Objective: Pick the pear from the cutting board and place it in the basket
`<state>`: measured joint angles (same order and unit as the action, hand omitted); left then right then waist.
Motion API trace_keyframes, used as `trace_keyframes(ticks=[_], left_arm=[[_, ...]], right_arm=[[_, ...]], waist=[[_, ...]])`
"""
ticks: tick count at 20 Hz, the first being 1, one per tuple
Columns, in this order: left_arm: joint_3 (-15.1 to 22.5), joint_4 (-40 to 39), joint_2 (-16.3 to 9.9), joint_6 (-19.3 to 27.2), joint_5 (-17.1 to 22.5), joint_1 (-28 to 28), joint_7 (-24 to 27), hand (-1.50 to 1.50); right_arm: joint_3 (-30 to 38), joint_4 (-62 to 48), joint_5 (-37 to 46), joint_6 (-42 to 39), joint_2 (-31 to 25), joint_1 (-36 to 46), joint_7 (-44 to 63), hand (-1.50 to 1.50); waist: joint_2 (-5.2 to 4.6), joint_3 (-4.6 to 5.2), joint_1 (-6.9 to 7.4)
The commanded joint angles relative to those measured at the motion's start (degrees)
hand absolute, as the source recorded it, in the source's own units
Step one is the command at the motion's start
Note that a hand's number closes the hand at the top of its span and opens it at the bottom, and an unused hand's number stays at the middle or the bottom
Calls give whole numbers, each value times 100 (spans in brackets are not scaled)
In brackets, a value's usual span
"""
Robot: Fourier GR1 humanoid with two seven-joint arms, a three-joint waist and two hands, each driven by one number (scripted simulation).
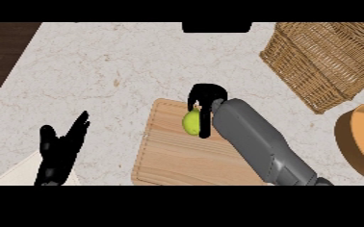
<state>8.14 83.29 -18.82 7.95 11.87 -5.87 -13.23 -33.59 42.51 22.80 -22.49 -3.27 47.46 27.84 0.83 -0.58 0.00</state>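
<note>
A yellow-green pear [190,122] sits near the upper edge of the wooden cutting board [174,158]. My right hand [206,98] is over the board with its fingers and thumb curled round the pear, partly hiding it. The wicker basket [323,60] stands at the upper right of the counter, well apart from the board. At the lower left, off the board, my left hand [60,149] rests with straight fingers pointing up.
A round orange-brown object [352,134] shows at the right edge, just below the basket. The pale marble counter [107,67] stretches to the left and behind the board. A dark strip [14,38] borders it at the far left.
</note>
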Motion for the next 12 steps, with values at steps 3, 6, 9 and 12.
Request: trace_keyframes(ticks=[3, 6, 9, 12], left_arm=[[-166, -258, 27, 148, 66, -346, -86, 0], [-268, -115, -112, 158, 80, -597, -101, 0], [-268, -64, -45, 126, 154, -663, -102, 0], [-354, -61, -73, 107, 146, -766, 96, 0]], right_arm=[[-1171, 1449, 1004, 279, -1444, -824, -1882, 150], [-1469, 2101, 1335, 692, -2244, -1225, -2618, 150], [-1391, 2820, 1544, 1553, -3144, -1776, -3328, 150], [-641, 3485, 1090, 2175, -3923, -2174, -3906, 150]], waist=[[92, 48, -480], [158, 40, -660], [94, 46, -728], [66, 55, -698]])
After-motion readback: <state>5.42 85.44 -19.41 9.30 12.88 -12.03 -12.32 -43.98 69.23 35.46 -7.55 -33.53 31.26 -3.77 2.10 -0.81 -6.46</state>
